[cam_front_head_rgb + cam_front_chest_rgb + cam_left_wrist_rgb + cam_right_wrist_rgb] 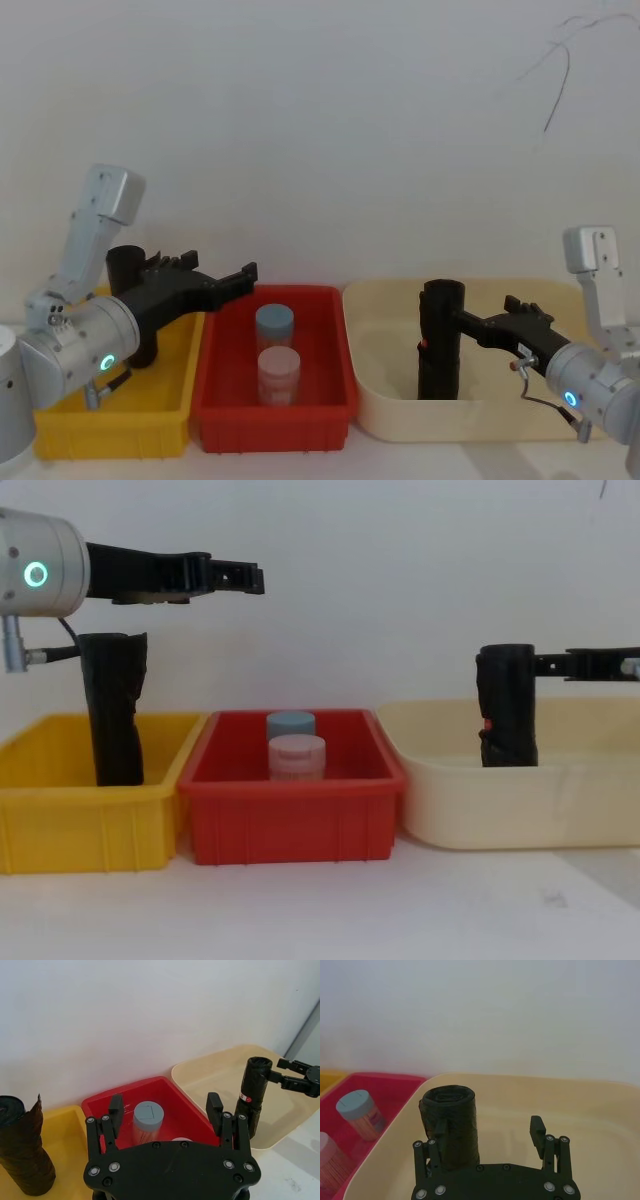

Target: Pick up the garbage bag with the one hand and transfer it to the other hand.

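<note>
The garbage bag [440, 340] stands upright in the cream bin [380, 425] on the right side of the desk [470, 462]. The right gripper [468, 322] reaches in from the right. Its fingers are spread open, with one against the bag near the top. The red bin [270, 432] in the middle holds two jars [279, 372]. It sits between the two arms. On the left, the left gripper [243, 277] hangs above the red bin with its fingers open and empty. Another black roll [125, 262] stands in the yellow bin.

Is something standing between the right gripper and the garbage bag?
Nothing visible does. The garbage bag stands in the beige bin, in front of one finger of the open right gripper. The left gripper hovers open above the red bin.
</note>
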